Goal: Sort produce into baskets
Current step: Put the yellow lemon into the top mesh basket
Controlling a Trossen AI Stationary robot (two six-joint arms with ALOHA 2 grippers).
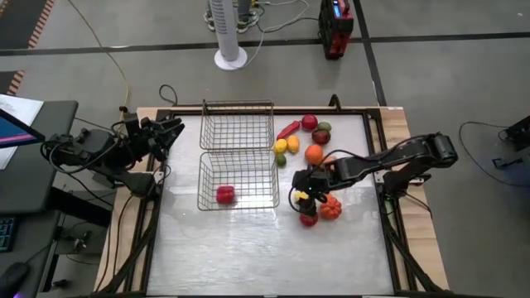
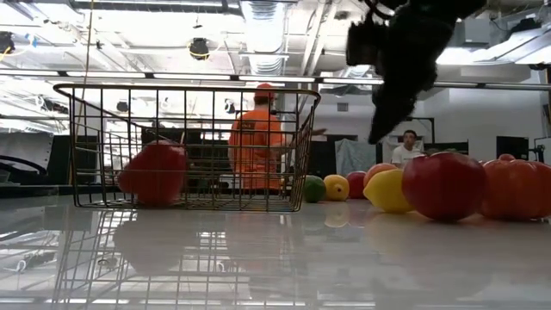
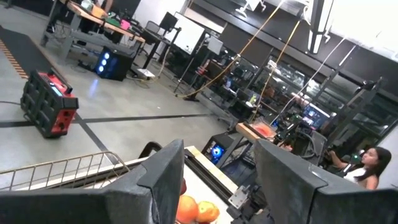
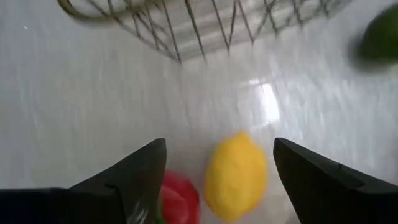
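Glossy white table [image 1: 248, 248], two wire baskets, produce cluster at right; workshop room behind.

Right tool [image 4: 214, 171]: fingers spread, nothing gripped, poised over a yellow lemon [image 4: 235, 176] lying on the table between them, long axis running away from the wrist camera; a red piece [image 4: 180, 198] touches it beside one finger. Only the wrist view shows that gap; the high view hides the lemon [image 1: 300, 197] mostly under the tool [image 1: 302, 192], with an orange ridged piece [image 1: 330, 207] just beside. Low view alone shows a person in orange [image 2: 256, 138] beyond the near basket [image 2: 189, 146]. Near basket [image 1: 238, 178] holds one red piece [image 1: 225, 194]; far basket [image 1: 238, 126] touches it. Red chilli [image 1: 288, 129] points diagonally toward the far basket. Left tool [image 3: 217, 180]: open, holding nothing, at the table's left edge.
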